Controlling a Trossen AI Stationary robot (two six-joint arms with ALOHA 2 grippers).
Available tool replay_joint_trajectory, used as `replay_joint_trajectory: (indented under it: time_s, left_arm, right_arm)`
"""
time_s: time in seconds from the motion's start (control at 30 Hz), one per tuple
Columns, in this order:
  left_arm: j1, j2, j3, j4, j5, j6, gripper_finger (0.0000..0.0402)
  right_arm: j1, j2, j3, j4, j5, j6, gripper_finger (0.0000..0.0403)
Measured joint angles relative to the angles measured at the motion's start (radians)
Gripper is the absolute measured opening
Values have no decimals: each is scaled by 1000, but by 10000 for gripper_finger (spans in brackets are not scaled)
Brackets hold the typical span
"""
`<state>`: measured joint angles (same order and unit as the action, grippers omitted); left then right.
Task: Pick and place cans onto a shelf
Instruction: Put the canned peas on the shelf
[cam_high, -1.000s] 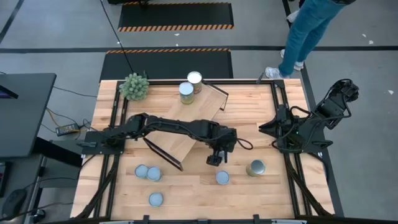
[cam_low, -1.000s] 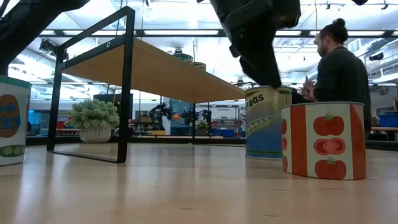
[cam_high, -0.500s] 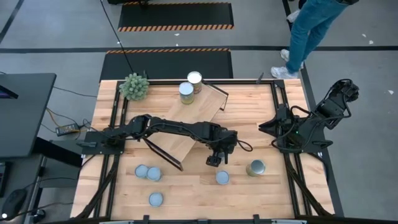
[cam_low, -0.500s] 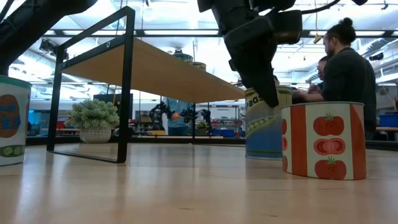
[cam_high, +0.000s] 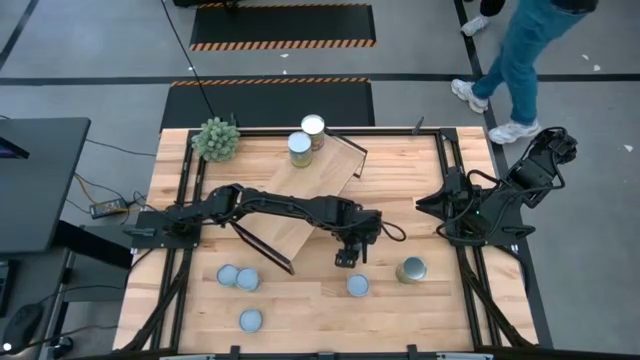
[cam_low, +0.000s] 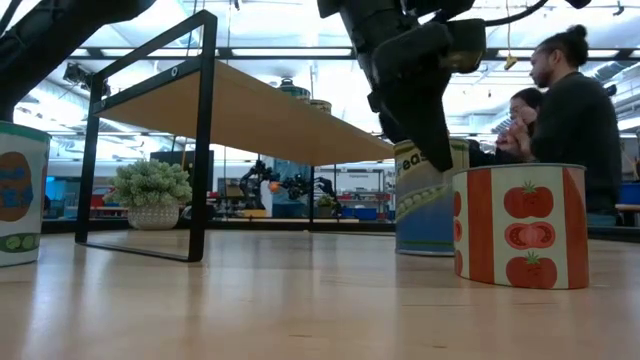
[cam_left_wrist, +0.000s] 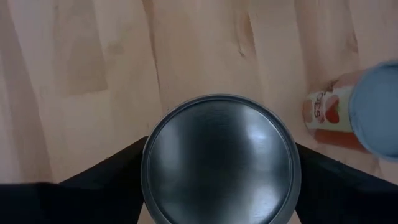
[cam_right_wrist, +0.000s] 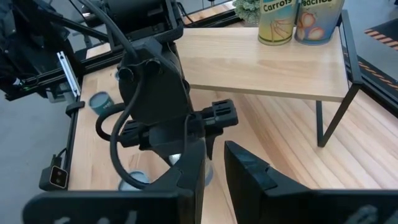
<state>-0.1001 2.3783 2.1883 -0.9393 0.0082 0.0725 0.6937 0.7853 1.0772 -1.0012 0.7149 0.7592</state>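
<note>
Standing upright, axis vertical, can (cam_left_wrist: 219, 160) between left hand's (cam_high: 345, 258) spread fingers (cam_left_wrist: 102, 177); grip unclear

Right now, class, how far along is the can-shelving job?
Done: two labelled metal cans stand on the light-wood shelf. In hand: the left claw surrounds a silver-topped can, not yet lifted. Left: five round-topped cans on the butcher-block tabletop. The right claw waits by the table's right edge.

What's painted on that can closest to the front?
Red and white stripes with red tomatoes on the can, clearest in the low view.
</note>
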Motion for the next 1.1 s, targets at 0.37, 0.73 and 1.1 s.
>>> replay_joint_trajectory:
  time_s: [0.37, 0.73, 1.1]
  left_arm:
    - [31, -46, 148, -111, -63, -357, 316]
    - [66, -196, 164, -306, -102, -585, 317]
    - [124, -364, 164, -503, -204, -662, 317]
  right_arm:
    - [0, 0, 0, 0, 0, -10, 68]
    - [0, 0, 0, -1, 4, -24, 68]
    - [-2, 0, 0, -1, 29, -38, 68]
